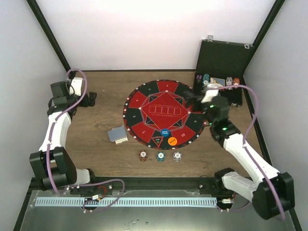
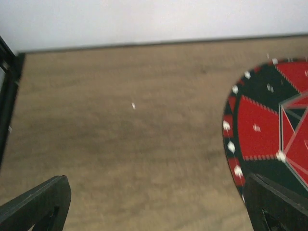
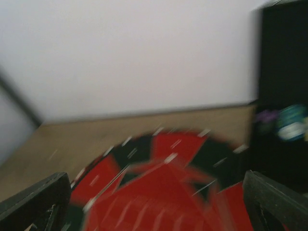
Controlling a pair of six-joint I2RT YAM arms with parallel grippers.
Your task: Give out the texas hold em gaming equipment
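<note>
Three poker chips (image 1: pixel 160 155) sit in a row at six o'clock off the mat (image 1: pixel 139 101), with one card stack (image 1: pixel 117 134) at eight. On the mat lie one blue button disc (image 1: pixel 165 132) and one orange button disc (image 1: pixel 172 141). The open case (image 1: pixel 224 55) at two o'clock holds more chips. The left gripper (image 2: pixel 155 179) and the right gripper (image 3: pixel 156 175) both gape, empty.

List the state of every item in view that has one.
Left gripper: jaws open, empty.
Right gripper: jaws open, empty.
Case: lid open, upright.
Card deck: stacked, on table beside mat.
Blue button: flat on mat.
Orange button: flat on mat.
Three chips: in a row on table, off mat.
</note>
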